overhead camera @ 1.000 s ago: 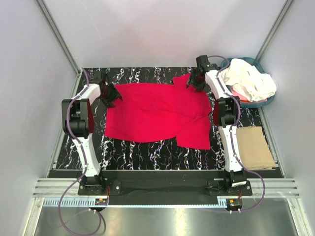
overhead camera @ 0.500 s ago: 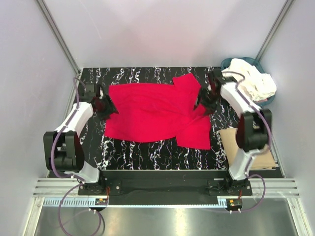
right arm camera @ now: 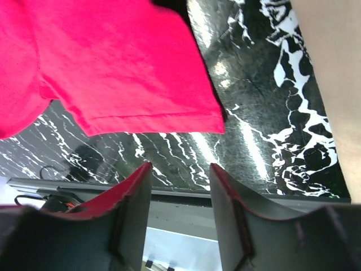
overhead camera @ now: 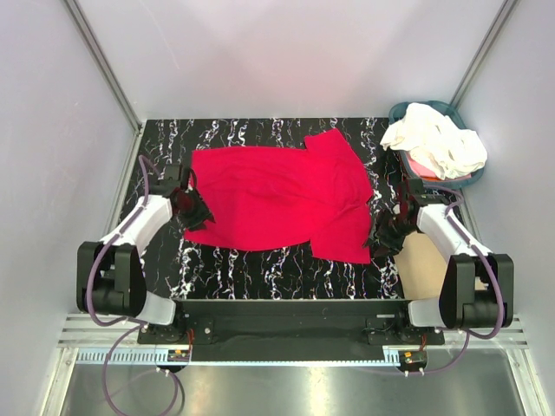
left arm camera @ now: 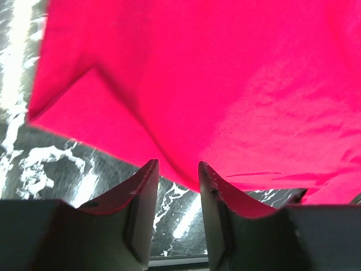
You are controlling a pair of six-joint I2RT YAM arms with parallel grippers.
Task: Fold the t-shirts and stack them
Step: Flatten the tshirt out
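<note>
A red t-shirt [overhead camera: 277, 195] lies spread on the black marbled table [overhead camera: 260, 269]. It fills most of the left wrist view [left arm camera: 214, 84], and its lower right corner shows in the right wrist view [right arm camera: 124, 68]. My left gripper [overhead camera: 192, 211] is open and empty at the shirt's left edge, its fingers [left arm camera: 144, 192] just short of the hem. My right gripper [overhead camera: 381, 241] is open and empty beside the shirt's lower right corner, over bare table. A folded tan shirt [overhead camera: 434, 260] lies at the right edge.
A teal basket [overhead camera: 438, 178] at the back right holds a heap of white and pink clothes [overhead camera: 438, 143]. Grey walls close the table on three sides. The arm bases stand at the near edge.
Both arms have swung from the shirt's far corners toward me. The left gripper now sits at the shirt's left edge, the right at its lower right corner. The shirt lies as before.
</note>
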